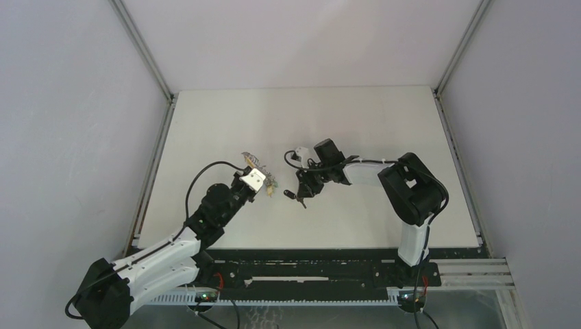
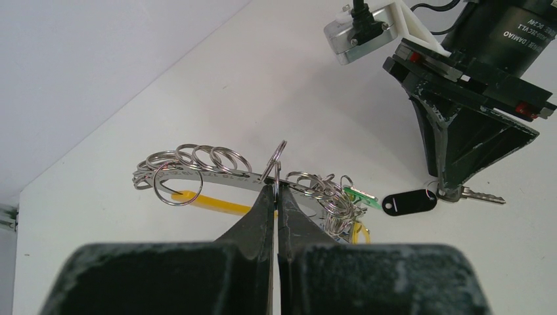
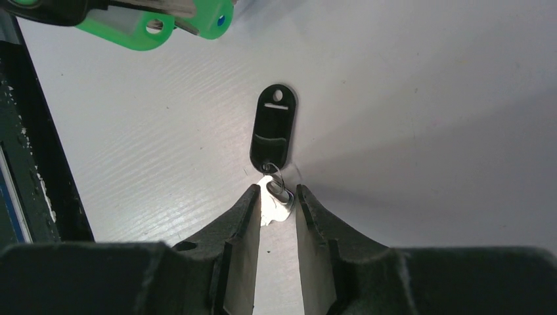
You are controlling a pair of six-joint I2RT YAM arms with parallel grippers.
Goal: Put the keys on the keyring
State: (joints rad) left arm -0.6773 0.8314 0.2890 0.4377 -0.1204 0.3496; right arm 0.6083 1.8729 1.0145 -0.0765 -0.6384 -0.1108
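Your right gripper point(image 3: 276, 195) stands over the key point(image 3: 276, 205), its two fingers flanking the small silvery head with little room on either side (whether they pinch it or only bracket it, you cannot tell). The key is tiny against the fingers. It has a pale metal head with a thin wire loop through it, and beyond the loop a black tag point(image 3: 273, 128), oval, with a round hole at its far end and a slot below that. In the left wrist view the short silver blade pokes out past the gripper's tip, and key and tag both lie flat on the white table point(image 3: 427, 131).

Your left gripper point(image 2: 277, 191) is clenched on the keyring point(image 2: 210, 172), pinching one upright split ring point(image 2: 278, 161) at the middle of a curved metal bar strung with many more rings. A yellow band point(image 2: 209, 202) lies under the bar. A green tag point(image 2: 360, 195) hangs at the end nearer the key, close to the black tag but apart from it.
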